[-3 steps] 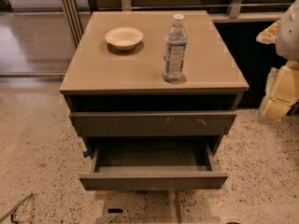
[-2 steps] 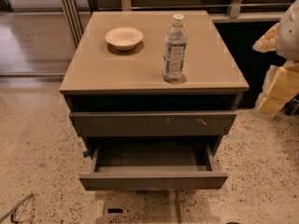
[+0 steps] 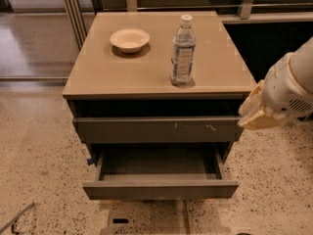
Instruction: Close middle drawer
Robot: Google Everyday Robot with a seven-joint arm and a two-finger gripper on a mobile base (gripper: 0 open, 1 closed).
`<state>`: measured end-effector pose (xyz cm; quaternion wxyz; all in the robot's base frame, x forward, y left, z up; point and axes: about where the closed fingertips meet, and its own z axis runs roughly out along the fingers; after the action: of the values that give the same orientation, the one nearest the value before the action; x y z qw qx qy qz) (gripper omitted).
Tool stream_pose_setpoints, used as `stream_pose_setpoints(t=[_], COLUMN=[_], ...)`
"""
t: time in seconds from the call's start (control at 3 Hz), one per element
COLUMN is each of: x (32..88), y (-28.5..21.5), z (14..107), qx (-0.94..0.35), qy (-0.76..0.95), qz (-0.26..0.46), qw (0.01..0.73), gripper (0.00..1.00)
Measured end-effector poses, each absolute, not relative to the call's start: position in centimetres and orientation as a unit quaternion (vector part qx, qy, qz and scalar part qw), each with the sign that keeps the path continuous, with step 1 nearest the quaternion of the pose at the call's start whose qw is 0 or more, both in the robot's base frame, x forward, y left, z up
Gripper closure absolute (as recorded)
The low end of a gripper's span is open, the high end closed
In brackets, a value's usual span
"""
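Nearest, in front of the cabinet (image 3: 78,109), lies a speckled stone floor (image 3: 34,151), pale with dark flecks, which also runs past the cabinet's left and right sides. The middle drawer (image 3: 161,188) is the lowest part of the cabinet in view and stands pulled well out toward the camera; its plain dark grey-brown front has no handle, and behind that front the grey bottom and side walls of its inside show. A small blue scrap (image 3: 90,161) sticks out at the cabinet's left edge, level with the back of this drawer. Above it sits the upper drawer front (image 3: 146,129), marked with pale scratches right of its middle and set slightly forward, with a dark gap between it and the cabinet top (image 3: 102,75). The gripper (image 3: 254,112), pale yellow on a white arm (image 3: 293,84), hangs just beside the cabinet's right front corner, level with the scratched front and apart from the middle drawer; whether it is open or closed cannot be told. The tan, smooth top carries a clear water bottle (image 3: 183,50) with a white cap, upright right of centre, and farther back to the left a shallow pale bowl (image 3: 129,39). Behind the cabinet are metal posts (image 3: 73,13) at the left, a shiny floor (image 3: 34,43) beyond them, and a dark recess (image 3: 264,48) at the right.
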<state>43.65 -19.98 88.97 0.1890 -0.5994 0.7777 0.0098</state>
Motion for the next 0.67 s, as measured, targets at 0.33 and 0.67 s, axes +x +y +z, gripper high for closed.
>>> stream_pose_setpoints(t=[0.33, 0.67], x=[43.2, 43.2], y=[-18.4, -17.8], z=[81.2, 79.3], qx=[-0.6, -0.596], qy=[0.779, 0.778], qz=[0.057, 0.077], qw=[0.172, 0.183], gripper=[0.89, 1.0])
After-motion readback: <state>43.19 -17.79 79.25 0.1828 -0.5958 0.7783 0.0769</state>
